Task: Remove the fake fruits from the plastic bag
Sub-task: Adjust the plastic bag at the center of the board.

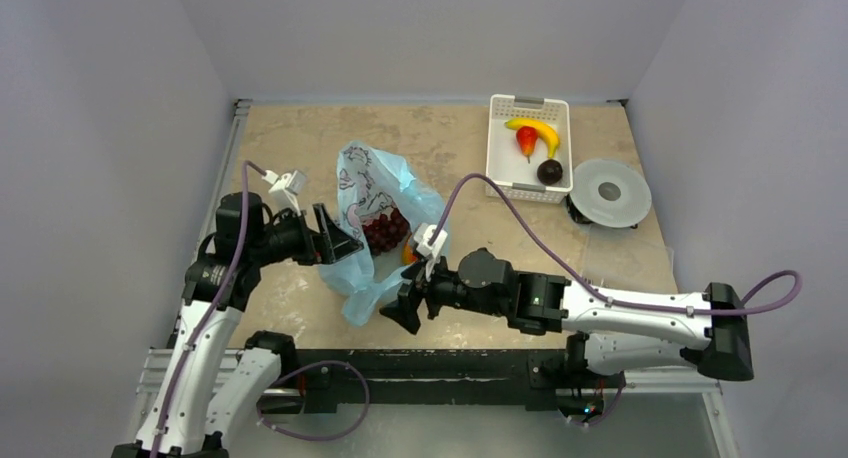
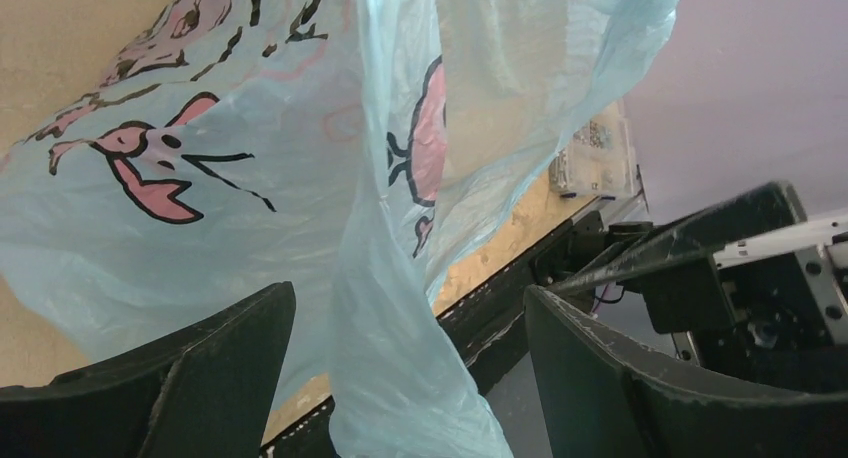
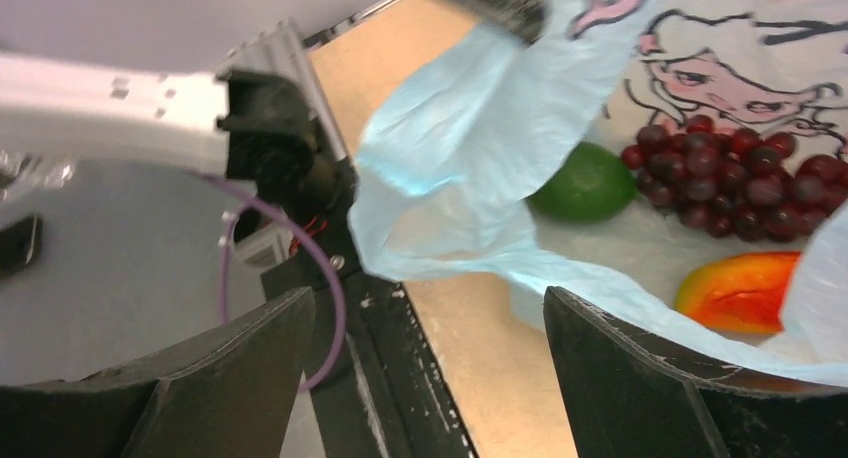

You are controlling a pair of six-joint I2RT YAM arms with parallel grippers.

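Note:
The light-blue plastic bag point(image 1: 362, 193) lies mid-table with its mouth open toward me. Inside it I see the dark red grape bunch point(image 1: 385, 230) and the red-orange oval fruit point(image 1: 408, 253). The right wrist view shows the grapes point(image 3: 740, 183), the green round fruit point(image 3: 585, 183) and the red-orange fruit point(image 3: 740, 293) in the bag point(image 3: 470, 158). My left gripper point(image 1: 335, 240) is open at the bag's left edge, and a fold of the bag point(image 2: 400, 358) hangs unclamped between its fingers. My right gripper point(image 1: 403, 308) is open and empty, just in front of the bag's near edge.
A white slotted basket point(image 1: 497, 148) at the back right holds a yellow banana point(image 1: 538, 131), a small red pear-shaped fruit point(image 1: 526, 141) and a dark round fruit point(image 1: 549, 172). A grey round dish point(image 1: 610, 191) sits to its right. The table's black front rail point(image 1: 450, 363) runs nearer to me than both grippers.

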